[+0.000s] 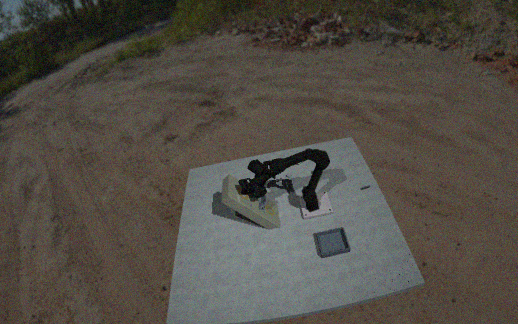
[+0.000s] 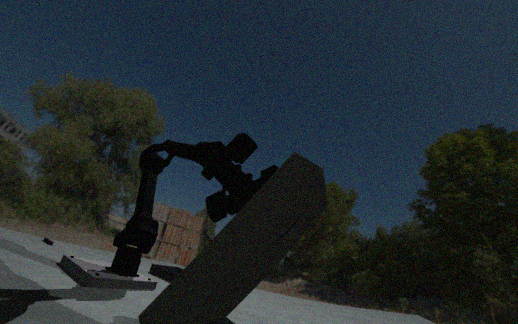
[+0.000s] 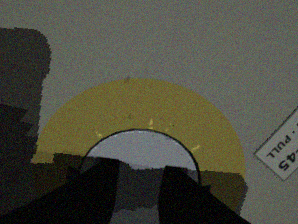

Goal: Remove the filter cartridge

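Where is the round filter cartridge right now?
In the wrist view the round grey filter cartridge sits low at centre, inside the yellow ring on the pale slanted service panel, with the gripper's dark jaws closed on its face.

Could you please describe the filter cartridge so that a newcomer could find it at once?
Find the slanted cream service panel beside the arm. On its face, a yellow ring surrounds the pale round filter cartridge, the only disc there, gripped by the dark fingers.
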You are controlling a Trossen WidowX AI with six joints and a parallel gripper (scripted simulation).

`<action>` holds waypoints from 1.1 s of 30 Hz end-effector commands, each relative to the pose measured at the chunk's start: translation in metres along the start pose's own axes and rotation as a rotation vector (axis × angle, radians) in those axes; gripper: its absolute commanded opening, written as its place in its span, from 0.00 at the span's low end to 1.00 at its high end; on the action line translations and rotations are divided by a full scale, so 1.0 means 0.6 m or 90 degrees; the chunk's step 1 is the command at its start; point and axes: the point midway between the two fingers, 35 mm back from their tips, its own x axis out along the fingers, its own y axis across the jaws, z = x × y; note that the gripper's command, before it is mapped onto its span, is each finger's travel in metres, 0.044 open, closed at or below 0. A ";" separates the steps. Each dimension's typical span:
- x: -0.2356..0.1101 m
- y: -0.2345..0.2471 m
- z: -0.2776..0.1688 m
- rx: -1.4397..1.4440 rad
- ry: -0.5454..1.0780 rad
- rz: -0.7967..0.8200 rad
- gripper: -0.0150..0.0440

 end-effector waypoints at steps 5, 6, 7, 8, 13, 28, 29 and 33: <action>0.013 -0.001 -0.003 0.002 0.005 0.000 0.25; 0.013 -0.001 -0.003 0.002 0.005 0.000 0.25; 0.013 -0.001 -0.003 0.002 0.005 0.000 0.25; 0.013 -0.001 -0.003 0.002 0.005 0.000 0.25; 0.013 -0.001 -0.003 0.002 0.005 0.000 0.25; -0.069 -0.003 -0.003 0.001 0.002 0.002 0.25; -0.078 -0.003 -0.003 0.002 0.002 0.002 0.25; -0.115 -0.001 -0.002 0.002 0.003 0.003 0.25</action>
